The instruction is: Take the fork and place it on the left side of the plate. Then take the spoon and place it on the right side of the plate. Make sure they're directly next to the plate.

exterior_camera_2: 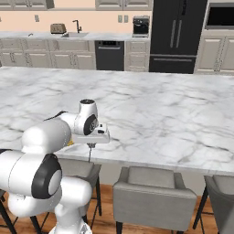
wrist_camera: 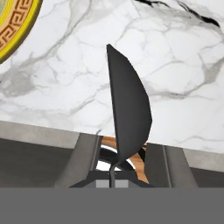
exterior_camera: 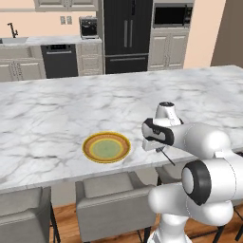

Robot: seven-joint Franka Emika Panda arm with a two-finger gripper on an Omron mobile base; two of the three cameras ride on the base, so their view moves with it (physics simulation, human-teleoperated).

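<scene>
My gripper (exterior_camera: 154, 146) is shut on the spoon (wrist_camera: 129, 109), a dark grey utensil whose oval bowl stands edge-on between the fingers (wrist_camera: 83, 159) in the hand view. The spoon's thin handle (exterior_camera: 167, 158) slants down from the hand, over the counter's front edge. The yellow-gold plate (exterior_camera: 106, 147) lies flat on the marble counter, a short way left of the gripper. Its patterned rim (wrist_camera: 13, 35) shows at the top left of the hand view, and a yellow sliver of the plate (exterior_camera_2: 71, 142) peeks out behind the arm. The fork is out of view.
The marble island counter (exterior_camera: 71, 109) stretches wide to the left, right and back of the plate. Grey stools (exterior_camera: 111, 199) stand under its front edge, below the gripper. Cabinets, a dishwasher and a black fridge (exterior_camera: 126, 33) line the far wall.
</scene>
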